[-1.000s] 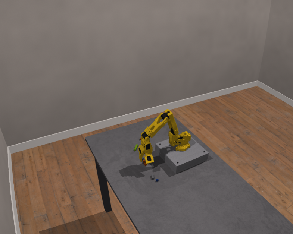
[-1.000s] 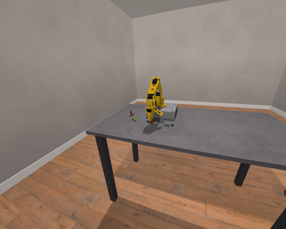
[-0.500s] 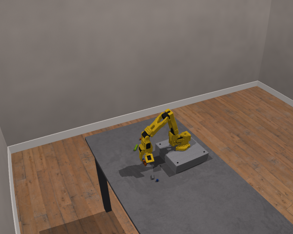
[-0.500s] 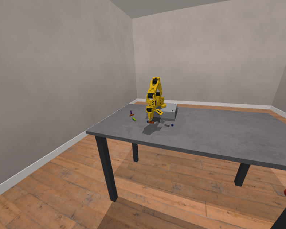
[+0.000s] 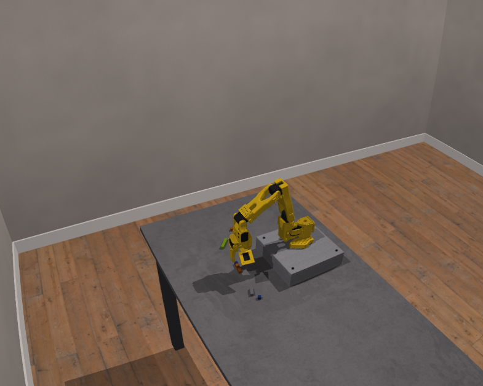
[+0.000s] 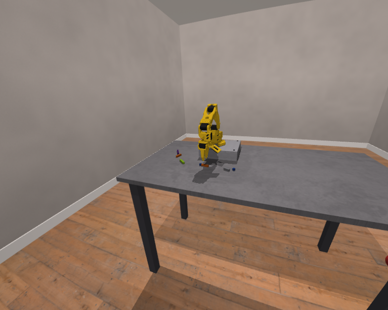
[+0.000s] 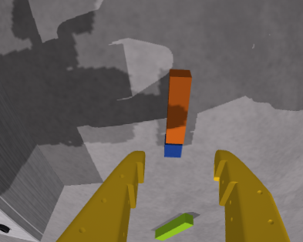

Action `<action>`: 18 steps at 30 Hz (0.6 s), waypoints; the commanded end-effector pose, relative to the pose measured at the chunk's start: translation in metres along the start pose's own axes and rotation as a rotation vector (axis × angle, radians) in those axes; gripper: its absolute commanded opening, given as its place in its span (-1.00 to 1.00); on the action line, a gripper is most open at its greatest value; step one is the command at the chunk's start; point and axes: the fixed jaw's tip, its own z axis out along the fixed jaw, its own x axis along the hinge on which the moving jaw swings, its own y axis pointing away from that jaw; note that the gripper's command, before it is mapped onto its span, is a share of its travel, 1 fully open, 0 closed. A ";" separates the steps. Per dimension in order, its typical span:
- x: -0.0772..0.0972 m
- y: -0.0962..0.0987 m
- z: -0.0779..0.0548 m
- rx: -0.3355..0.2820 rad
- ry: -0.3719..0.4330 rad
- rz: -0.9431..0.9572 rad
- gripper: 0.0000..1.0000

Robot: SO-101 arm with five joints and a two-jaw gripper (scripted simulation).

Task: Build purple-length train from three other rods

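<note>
Wrist view: at centre, an orange rod (image 5: 239, 268) (image 6: 205, 165) (image 7: 178, 112) lying flat, end to end with a blue rod (image 5: 235, 262) (image 6: 200, 164) (image 7: 173, 150), touching or almost so. Above these, the end effector (image 5: 239, 260) (image 6: 211, 155) (image 7: 180, 152), fingers apart, clamped on nothing. Lower centre of the same frame, a lime rod (image 5: 223, 243) (image 6: 182, 161) (image 7: 175, 226), slanted, well apart from the pair. Exterior view, left of centre: a purple rod (image 6: 177, 151) just behind a second orange rod (image 6: 178, 155), contact between them impossible to tell. Right of the pair there, a grey rod (image 5: 251, 292) (image 6: 226, 169) beside a second blue rod (image 5: 259, 297) (image 6: 233, 169). All on the dark grey table (image 5: 316, 332) (image 6: 287, 186).
</note>
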 end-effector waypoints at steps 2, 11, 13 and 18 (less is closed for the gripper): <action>-0.001 -0.003 -0.012 0.020 -0.004 -0.002 -0.65; -0.001 -0.002 -0.018 0.020 -0.004 -0.002 -0.65; -0.001 -0.002 -0.018 0.020 -0.004 -0.002 -0.65; -0.001 -0.002 -0.018 0.020 -0.004 -0.002 -0.65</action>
